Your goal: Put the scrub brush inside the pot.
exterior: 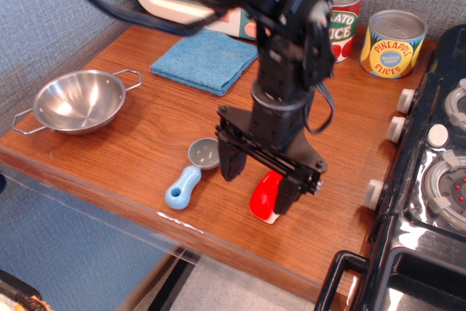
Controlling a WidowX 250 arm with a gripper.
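— Red gloss on top, white below: how do we expect the scrub brush [265, 196] to handle?

— We judge it light and stiff, a small rounded block. The shiny top looks slippery, so we would pinch it across its short width, low on the flanks near the middle.

— Where does it lie, and which way does it run?

— It lies on the desk [145, 147] near the front edge, just right of the scoop [192, 174]. Its long axis seems to run from front-left to back-right; our gripper [259, 186] hides much of it.

— And the fingers [230, 163]?

— They stand wide apart, straddling the brush, not yet holding it. The pot [76, 100] sits well apart, at the left.
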